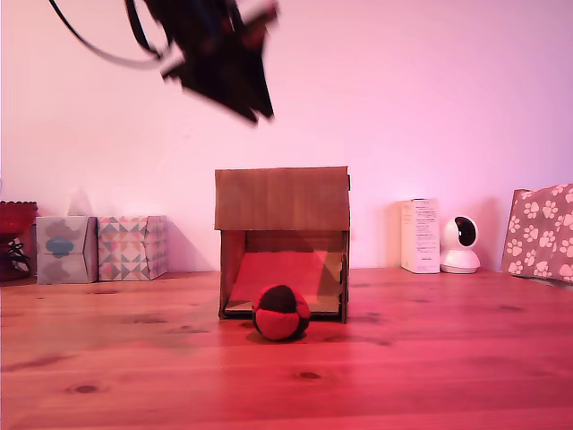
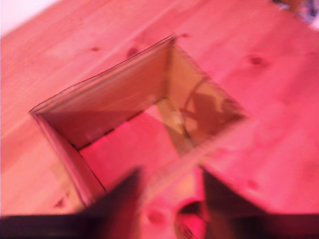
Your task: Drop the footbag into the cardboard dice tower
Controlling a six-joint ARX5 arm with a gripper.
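High above the brown cardboard dice tower [image 1: 282,199], the blurry black gripper [image 2: 169,199] looks open and empty — the red-and-black footbag [image 1: 281,312] sits out front, probably dropped already — nothing left but backing away.

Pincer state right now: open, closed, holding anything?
Pincer: open and empty, above the cardboard dice tower. The footbag lies on the table in front of the tower's lower opening.

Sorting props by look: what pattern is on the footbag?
Red and black panels on the footbag, clearest in the exterior view.
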